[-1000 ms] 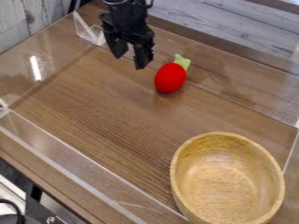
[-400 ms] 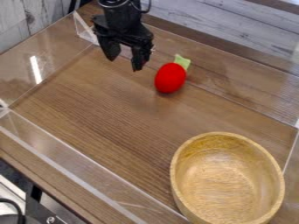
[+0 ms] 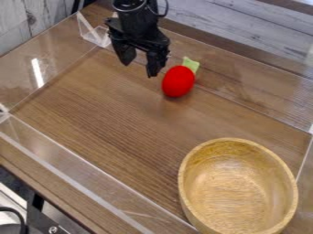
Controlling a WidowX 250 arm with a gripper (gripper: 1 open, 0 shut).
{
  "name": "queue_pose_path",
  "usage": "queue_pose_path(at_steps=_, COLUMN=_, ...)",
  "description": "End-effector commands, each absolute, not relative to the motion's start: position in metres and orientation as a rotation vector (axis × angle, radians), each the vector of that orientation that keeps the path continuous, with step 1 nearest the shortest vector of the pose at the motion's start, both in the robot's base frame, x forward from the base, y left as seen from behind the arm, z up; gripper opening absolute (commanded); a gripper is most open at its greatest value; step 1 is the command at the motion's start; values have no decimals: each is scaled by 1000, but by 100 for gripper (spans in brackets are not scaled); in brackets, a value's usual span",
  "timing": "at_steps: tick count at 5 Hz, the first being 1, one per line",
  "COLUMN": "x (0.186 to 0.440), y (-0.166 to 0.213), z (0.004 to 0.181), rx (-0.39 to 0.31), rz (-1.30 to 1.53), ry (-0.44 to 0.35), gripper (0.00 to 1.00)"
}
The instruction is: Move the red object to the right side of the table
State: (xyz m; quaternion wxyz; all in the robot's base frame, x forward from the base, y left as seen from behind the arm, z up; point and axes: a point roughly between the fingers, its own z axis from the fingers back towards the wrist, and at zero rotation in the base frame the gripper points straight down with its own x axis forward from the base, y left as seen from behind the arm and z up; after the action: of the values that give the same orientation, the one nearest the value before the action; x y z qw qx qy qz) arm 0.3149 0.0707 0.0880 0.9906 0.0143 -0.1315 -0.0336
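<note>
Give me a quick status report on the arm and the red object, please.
Tool open, empty, just left of red object. Object on table, untouched. Wooden bowl at front right.

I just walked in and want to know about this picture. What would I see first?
Your eye lands first on the red object, a toy fruit with a green top, lying near the middle back of the table. Just to its upper left hangs the black end effector, open and holding nothing. In the front right corner sits a big empty wooden bowl.
</note>
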Motion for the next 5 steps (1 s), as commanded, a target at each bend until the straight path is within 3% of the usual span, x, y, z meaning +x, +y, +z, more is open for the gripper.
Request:
queue_pose_path(at_steps=1, x=327, y=77, z=107, rx=43, rz=-126, ry=-330, gripper=100)
queue_pose_path(at_steps=5, x=323, y=100, z=113, rx=28, rz=-119, ry=-311, gripper=100)
